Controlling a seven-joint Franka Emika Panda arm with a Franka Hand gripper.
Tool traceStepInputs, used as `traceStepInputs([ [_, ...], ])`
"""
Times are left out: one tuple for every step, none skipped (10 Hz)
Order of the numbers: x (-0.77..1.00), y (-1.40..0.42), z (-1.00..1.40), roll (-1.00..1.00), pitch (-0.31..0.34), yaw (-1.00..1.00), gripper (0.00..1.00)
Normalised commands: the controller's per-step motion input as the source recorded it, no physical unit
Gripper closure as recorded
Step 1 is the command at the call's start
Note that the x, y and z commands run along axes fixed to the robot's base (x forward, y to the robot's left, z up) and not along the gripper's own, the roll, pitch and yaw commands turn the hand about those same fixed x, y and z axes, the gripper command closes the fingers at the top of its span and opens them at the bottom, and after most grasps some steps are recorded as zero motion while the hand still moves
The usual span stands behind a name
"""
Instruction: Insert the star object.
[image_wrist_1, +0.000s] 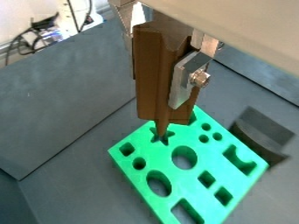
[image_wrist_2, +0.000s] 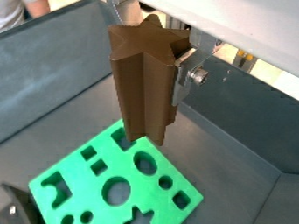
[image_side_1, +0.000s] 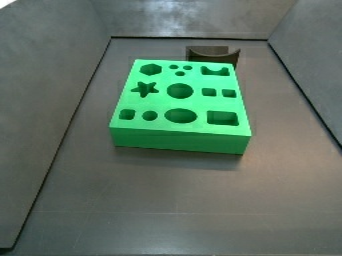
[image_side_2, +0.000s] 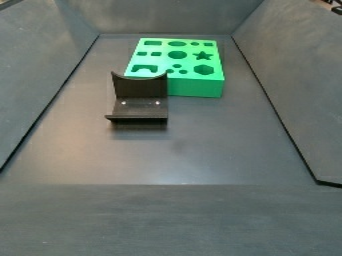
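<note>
Overhead, gripper with star object, above green block.

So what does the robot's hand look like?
The gripper shows only in both wrist views, not in the side views. Its finger is a flat, shiny silver metal plate with a round screw on the side. Above it is a pale, whitish body. No cables or markings on it can be made out.
</note>
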Motion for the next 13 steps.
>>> traceStepInputs([
  [0.0,0.44,-1.0,0.0,-0.037,0.35,1.0],
  [-0.23,0.43,-1.0,0.02,-0.05,0.45,1.0],
  [-0.26,0.43,-1.0,0.03,-0.07,0.45,1.0],
  [-0.25,0.43,-1.0,0.02,-0.063,0.45,1.0],
  [-0.22,0.41,-1.0,0.02,-0.051,0.38,1.0],
  [-0.21,0.44,-1.0,0.04,-0.06,0.37,1.0],
  [-0.2,0.49,-1.0,0.06,-0.076,0.43,1.0],
  [-0.11,0.38,-1.0,0.06,-0.067,0.36,1.0],
  [0.0,0.2,-1.0,0.07,-0.027,0.11,1.0],
  [0.05,0.0,-1.0,0.1,0.0,-0.06,1.0],
  [0.12,-0.11,-0.96,0.0,-0.099,-0.07,1.0],
  [0.0,-0.17,-0.77,0.05,-0.13,0.0,1.0],
  [-0.11,-0.13,-0.69,0.13,-0.166,0.01,1.0],
])
